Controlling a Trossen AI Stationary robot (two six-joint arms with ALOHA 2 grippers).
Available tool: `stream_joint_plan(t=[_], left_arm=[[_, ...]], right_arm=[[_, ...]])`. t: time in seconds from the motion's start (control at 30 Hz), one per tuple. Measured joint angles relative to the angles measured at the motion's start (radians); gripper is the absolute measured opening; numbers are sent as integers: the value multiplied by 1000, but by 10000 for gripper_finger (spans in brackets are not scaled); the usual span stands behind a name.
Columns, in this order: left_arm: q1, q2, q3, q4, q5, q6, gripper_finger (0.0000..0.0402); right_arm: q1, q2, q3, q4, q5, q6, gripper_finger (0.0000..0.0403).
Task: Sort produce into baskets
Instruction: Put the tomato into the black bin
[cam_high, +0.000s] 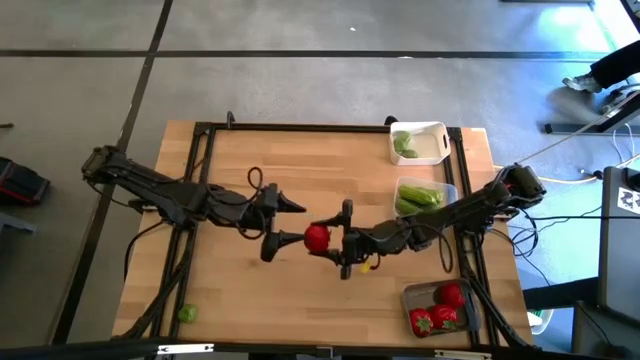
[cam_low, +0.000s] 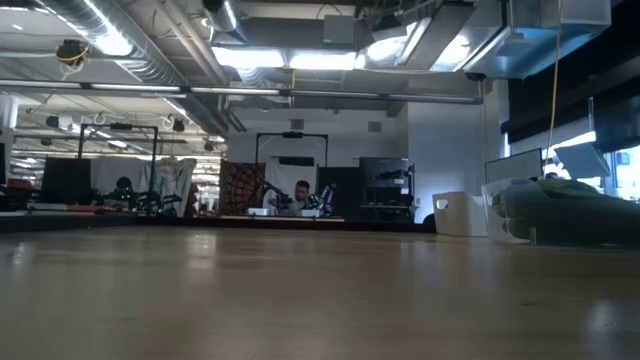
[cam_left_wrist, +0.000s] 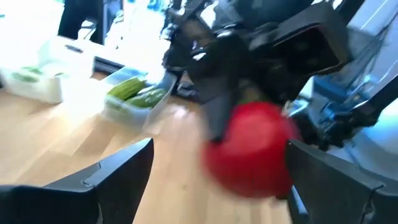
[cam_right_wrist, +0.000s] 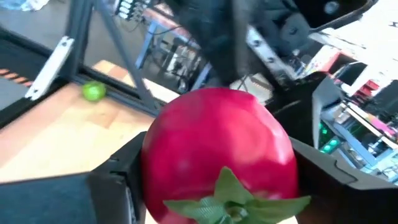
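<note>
Red toy tomato (cam_high: 317, 238) sits clamped in the right gripper (cam_high: 325, 240) above mid-table, the left gripper (cam_high: 283, 226) wide open around it. Best to keep hold, swing clear, and lower it into the dark grey basket (cam_high: 410, 296) holding tomatoes.

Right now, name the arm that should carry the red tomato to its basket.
Right. The right gripper holds the red tomato, and the dark basket with other tomatoes lies on its side. The left gripper is open opposite.

Two slim black jointed arms (cam_high: 180, 195) with looping black cables, each ending in an angular dark two-fingered hand (cam_high: 275, 222).
</note>
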Motion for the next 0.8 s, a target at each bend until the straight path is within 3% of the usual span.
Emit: stream_joint_plan(t=[0.13,0.27,0.53,0.8], left_arm=[[-3,-70,0,-136,-12,-4,357],[-22,-118,0,-252,-33,-43,358],[-49,-126,0,-352,-81,-84,358],[-48,-115,-1,-355,-89,-85,359]], right_arm=[[57,-26,16,-89,25,47,259],[108,-47,79,-313,35,165,255],[212,-56,228,-810,26,594,258],[336,-55,249,-1051,25,1017,259]])
